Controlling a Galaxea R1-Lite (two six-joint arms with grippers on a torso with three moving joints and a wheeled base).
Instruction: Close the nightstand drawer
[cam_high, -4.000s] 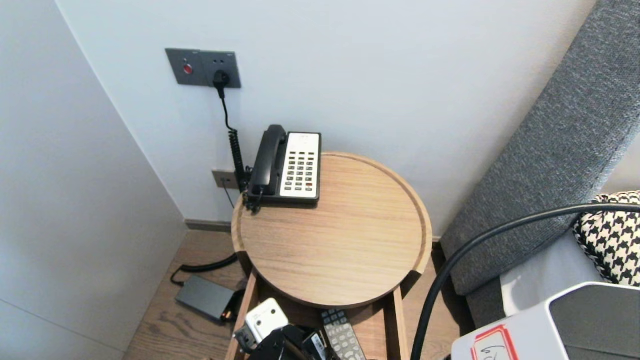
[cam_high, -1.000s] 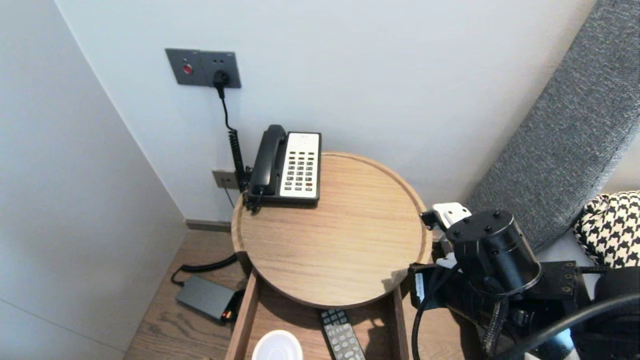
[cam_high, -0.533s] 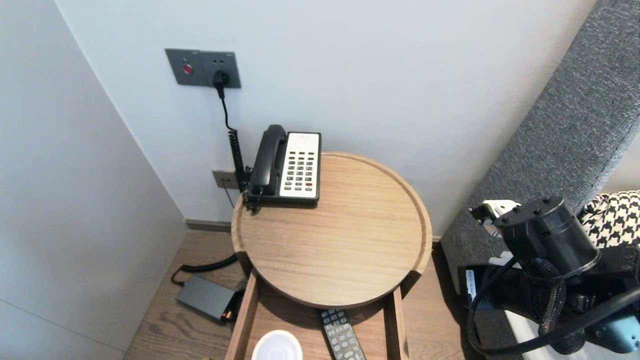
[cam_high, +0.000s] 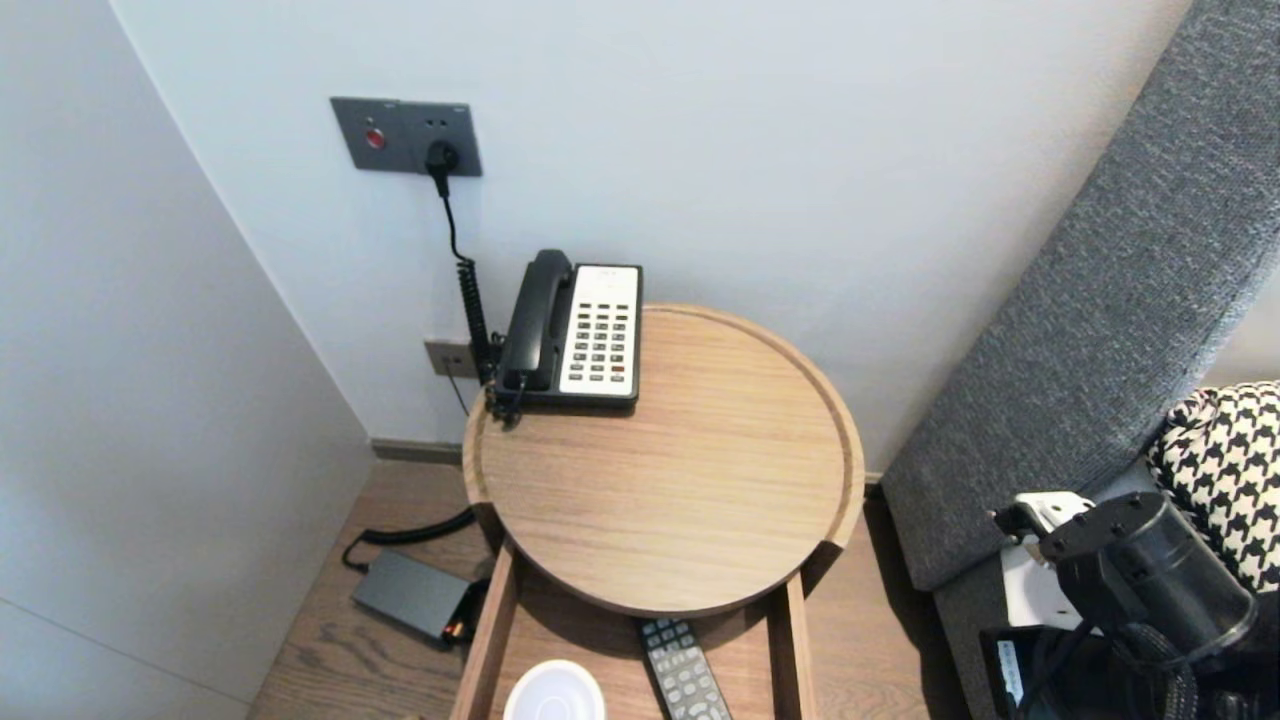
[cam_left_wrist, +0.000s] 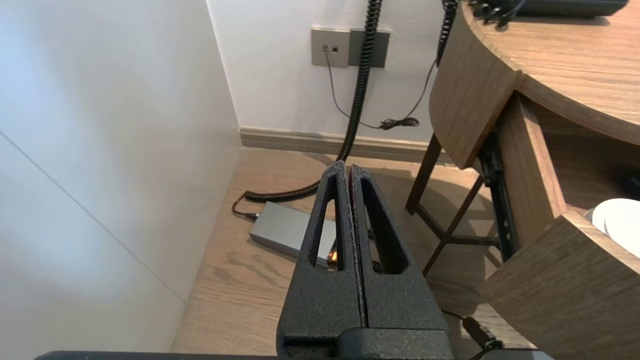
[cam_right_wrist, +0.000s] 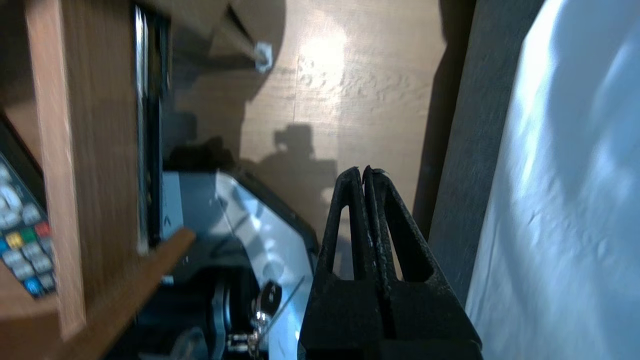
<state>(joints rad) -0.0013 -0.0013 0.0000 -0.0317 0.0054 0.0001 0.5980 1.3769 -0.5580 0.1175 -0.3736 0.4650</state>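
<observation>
At right gripper (cam_right_wrist: 363, 172): pinched closed, empty, low between open drawer (cam_right_wrist: 50, 150) side and bed (cam_right_wrist: 560, 200). In drawer: remote control (cam_high: 685, 670), white saucer (cam_high: 555, 695), untouched. At left gripper (cam_left_wrist: 347, 167): closed too, empty, parked beside table (cam_left_wrist: 465, 90), above power adapter (cam_left_wrist: 287, 230).

My left pincer (cam_left_wrist: 348, 170), right pincer (cam_right_wrist: 364, 172): rough matte black, tapered, with triangular cut-outs. My right arm (cam_high: 1150, 585): black screw-studded cylinder, white bracket (cam_high: 1045, 512), braided cable (cam_high: 1172, 672).

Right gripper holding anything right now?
No, the right gripper has its jaws pressed together with nothing between them, and only the wooden floor shows beyond the tips.
</observation>
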